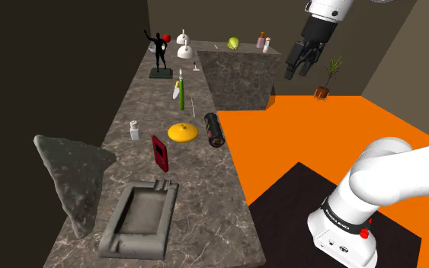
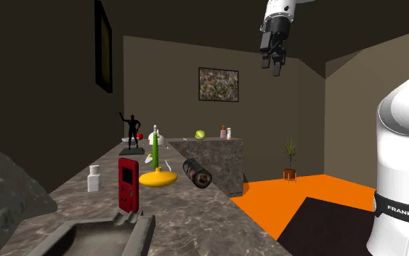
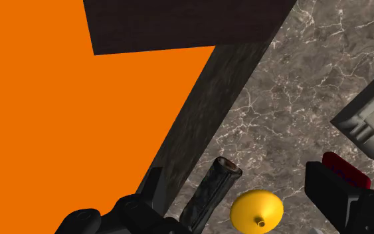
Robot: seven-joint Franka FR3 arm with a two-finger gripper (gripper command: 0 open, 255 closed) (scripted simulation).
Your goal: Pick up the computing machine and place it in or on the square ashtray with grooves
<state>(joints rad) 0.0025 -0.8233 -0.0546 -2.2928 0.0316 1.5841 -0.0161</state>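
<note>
High over the floor beside the marbled grey stone counter [image 1: 205, 190], my black two-finger gripper [image 1: 297, 73] hangs spread and empty. The slim red handheld computing machine [image 1: 159, 153] stands upright near the grey square grooved ashtray [image 1: 139, 218]. I judge it rigid, light and tippy, best pinched across its flat faces.

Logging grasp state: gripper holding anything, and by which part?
Nothing held: the black two-finger gripper hangs open in the air; the red handheld device stands on the stone-patterned countertop.

A marbled counter [image 1: 205, 179] runs beside an orange floor [image 1: 319, 129]; a framed picture [image 2: 218, 84] hangs on the brown wall [image 2: 166, 80].
</note>
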